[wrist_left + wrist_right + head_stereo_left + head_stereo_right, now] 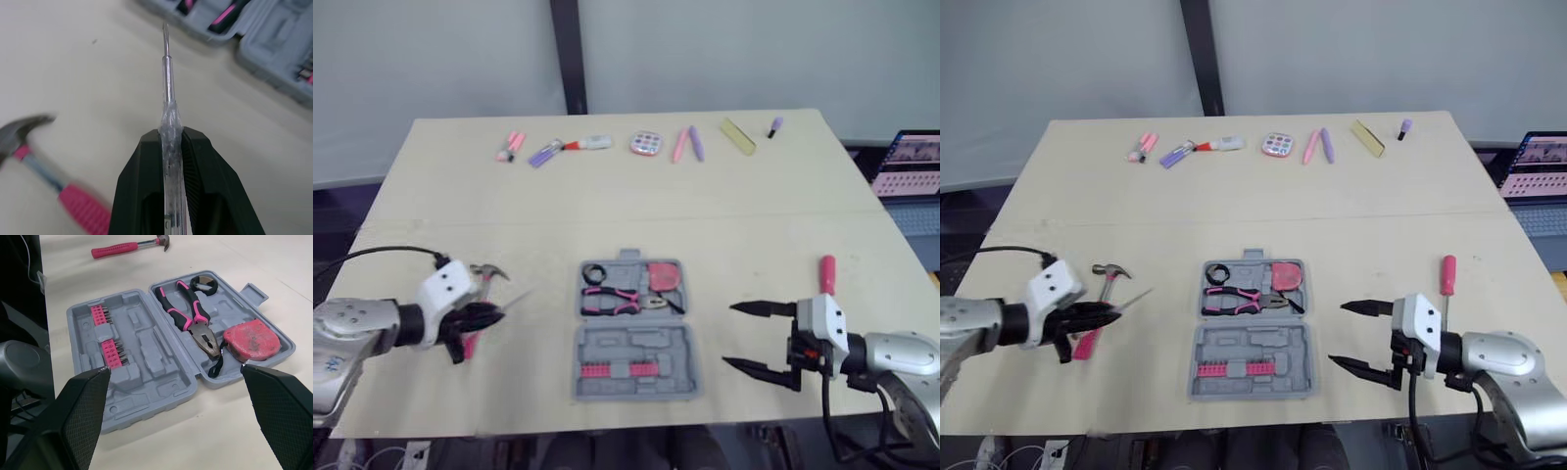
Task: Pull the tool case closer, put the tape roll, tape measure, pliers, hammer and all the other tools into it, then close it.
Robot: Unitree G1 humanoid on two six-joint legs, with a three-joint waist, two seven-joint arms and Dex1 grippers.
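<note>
- Left eye view: the tool case (636, 328) lies open at the middle of the bench (754, 225), holding the tape roll (595, 273), pliers (612, 297) and tape measure (664, 276); judged about half packed.
- Outstanding: the hammer (1105, 279) beside the left tool (172, 137), the pink screwdriver (826, 274) beyond the right tool (729, 336), then closing.
- Left wrist view clarifies the grasp: left tool clenched on a clear-handled screwdriver (166, 73).
- Right wrist view details empty moulded slots beside the bit row (110, 340); right tool released, fingers spread.
</note>
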